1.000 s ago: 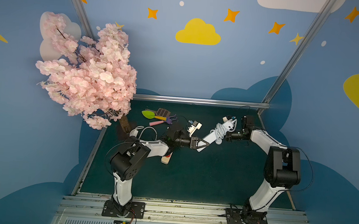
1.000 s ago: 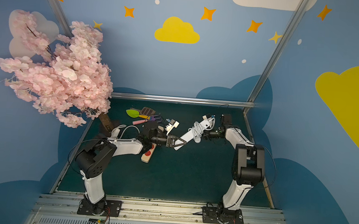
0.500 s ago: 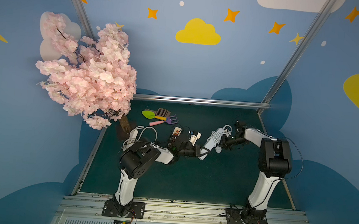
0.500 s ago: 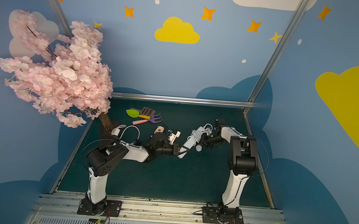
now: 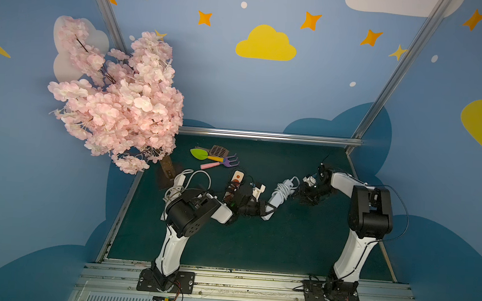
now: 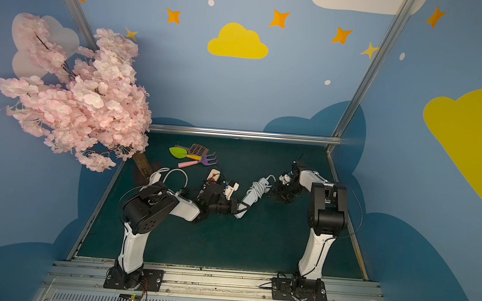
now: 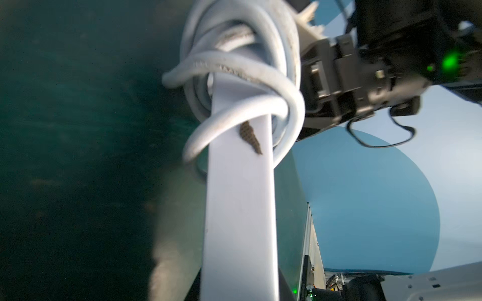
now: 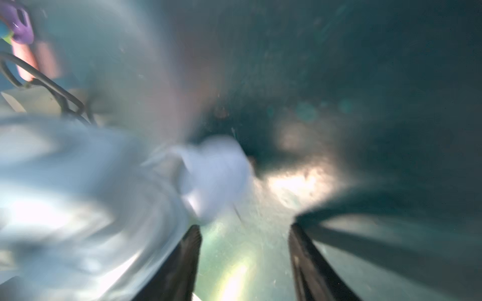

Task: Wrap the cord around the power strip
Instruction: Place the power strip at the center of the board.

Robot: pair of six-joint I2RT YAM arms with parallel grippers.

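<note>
Lying beyond the power strip point(image 5: 273, 200) are toy tools point(image 5: 214, 158).

Cord point(image 5: 281, 189) wraps the power strip point(image 5: 272, 202) (its far end); toy tools point(image 5: 214, 157) lie behind it, leftward.

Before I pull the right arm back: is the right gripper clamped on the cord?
No, the right gripper stands open in its wrist view, with only bare mat in its gap.
</note>
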